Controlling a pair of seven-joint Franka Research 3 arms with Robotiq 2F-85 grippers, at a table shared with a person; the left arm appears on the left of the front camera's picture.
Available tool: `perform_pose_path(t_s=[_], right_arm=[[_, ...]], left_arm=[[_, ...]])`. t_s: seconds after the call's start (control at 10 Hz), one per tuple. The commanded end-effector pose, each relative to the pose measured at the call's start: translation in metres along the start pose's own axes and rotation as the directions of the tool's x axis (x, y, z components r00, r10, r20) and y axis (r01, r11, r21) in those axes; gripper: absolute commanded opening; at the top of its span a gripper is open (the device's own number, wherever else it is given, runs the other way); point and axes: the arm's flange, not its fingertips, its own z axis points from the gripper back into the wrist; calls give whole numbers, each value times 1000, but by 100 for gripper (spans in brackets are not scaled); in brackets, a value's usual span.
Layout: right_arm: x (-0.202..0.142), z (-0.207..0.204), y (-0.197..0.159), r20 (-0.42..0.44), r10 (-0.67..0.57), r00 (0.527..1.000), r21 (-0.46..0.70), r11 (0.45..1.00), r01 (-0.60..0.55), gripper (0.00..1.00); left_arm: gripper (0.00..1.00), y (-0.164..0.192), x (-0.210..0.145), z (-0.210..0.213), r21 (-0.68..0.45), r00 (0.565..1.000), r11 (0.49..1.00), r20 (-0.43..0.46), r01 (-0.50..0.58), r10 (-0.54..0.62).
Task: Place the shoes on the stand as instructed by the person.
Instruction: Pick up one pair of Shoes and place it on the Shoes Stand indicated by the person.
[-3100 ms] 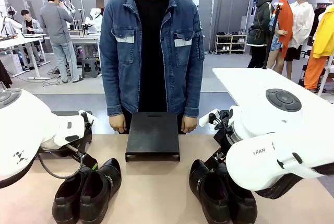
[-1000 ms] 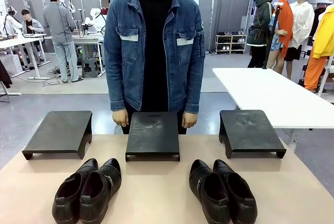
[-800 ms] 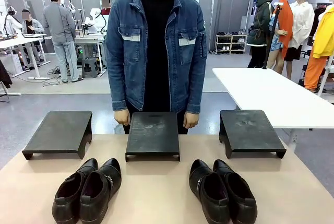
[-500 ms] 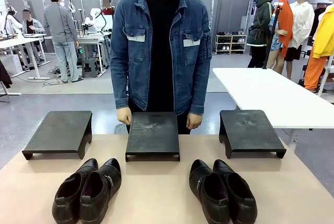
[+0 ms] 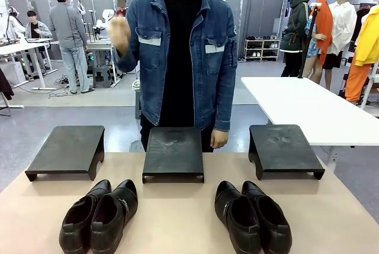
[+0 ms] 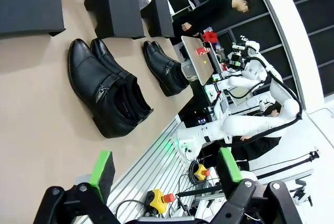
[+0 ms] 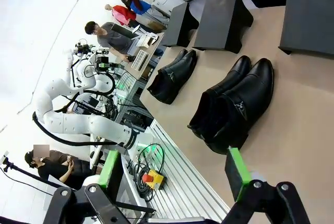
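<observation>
Two pairs of glossy black shoes lie near the table's front edge, toes toward the person: a left pair (image 5: 100, 215) and a right pair (image 5: 251, 215). Behind them stand three low black stands, left (image 5: 65, 150), middle (image 5: 173, 153) and right (image 5: 284, 149). The person (image 5: 177, 58) in a denim jacket holds one hand (image 5: 119, 32) up at shoulder height; the other hand (image 5: 219, 140) hangs by the middle stand. My left gripper (image 6: 164, 169) is open and empty, back from the nearer pair (image 6: 104, 96). My right gripper (image 7: 173, 174) is open and empty too, back from its nearer pair (image 7: 235, 106).
A white table (image 5: 308, 112) stands behind at the right. Other people work at benches far behind on the left. The tan table top (image 5: 177, 218) is bare between the two pairs. An emergency-stop box (image 6: 156, 200) sits below the table's edge.
Both arms have drawn back out of the front view, uncovering the side stands. The person has lifted one hand from the table's far edge to shoulder height.
</observation>
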Motion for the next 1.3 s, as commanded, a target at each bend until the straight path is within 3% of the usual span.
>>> perform_pose_path(t_s=[0.0,1.0,1.1,1.2], right_arm=[[1,1,1,10,17,1000,13,1000,-17,100],[1,1,1,10,17,1000,13,1000,-17,100],[1,1,1,10,17,1000,13,1000,-17,100],[1,1,1,10,17,1000,13,1000,-17,100]], left_arm=[[100,1,-2,1,-15,1000,1000,-7,10,-10],[100,0,0,0,0,1000,1000,0,0,0],[100,-18,6,2,15,1000,1000,-4,12,-12],[100,-48,16,-4,62,997,998,-70,30,-25]])
